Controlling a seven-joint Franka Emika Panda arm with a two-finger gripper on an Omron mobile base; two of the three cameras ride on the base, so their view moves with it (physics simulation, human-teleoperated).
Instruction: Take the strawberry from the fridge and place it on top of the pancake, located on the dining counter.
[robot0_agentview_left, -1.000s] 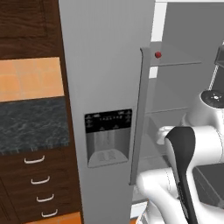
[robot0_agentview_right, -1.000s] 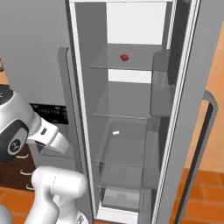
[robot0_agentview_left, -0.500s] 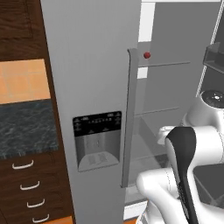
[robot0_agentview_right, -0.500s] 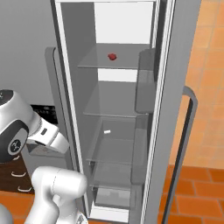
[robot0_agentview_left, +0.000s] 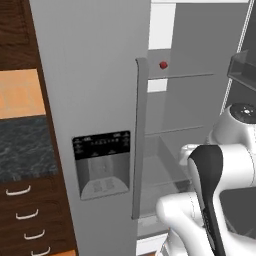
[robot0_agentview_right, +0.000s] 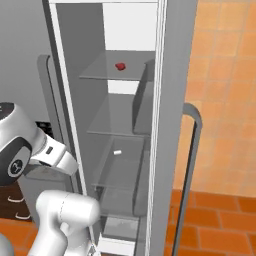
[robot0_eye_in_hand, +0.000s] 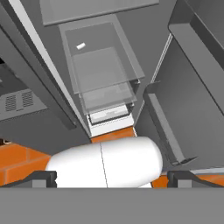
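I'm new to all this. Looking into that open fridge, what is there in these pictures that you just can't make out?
- The small white thing on a middle shelf: too small to identify in the right base view or the hand view.
- The strawberry: just a tiny red dot, no detail.
- The fridge bottom: hidden by the robot's arm in the left base view.
- The dispenser labels: too blurred to read.

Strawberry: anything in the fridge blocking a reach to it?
Nothing visible. The strawberry sits alone on the upper glass shelf of the open fridge; a small white item lies two shelves lower.
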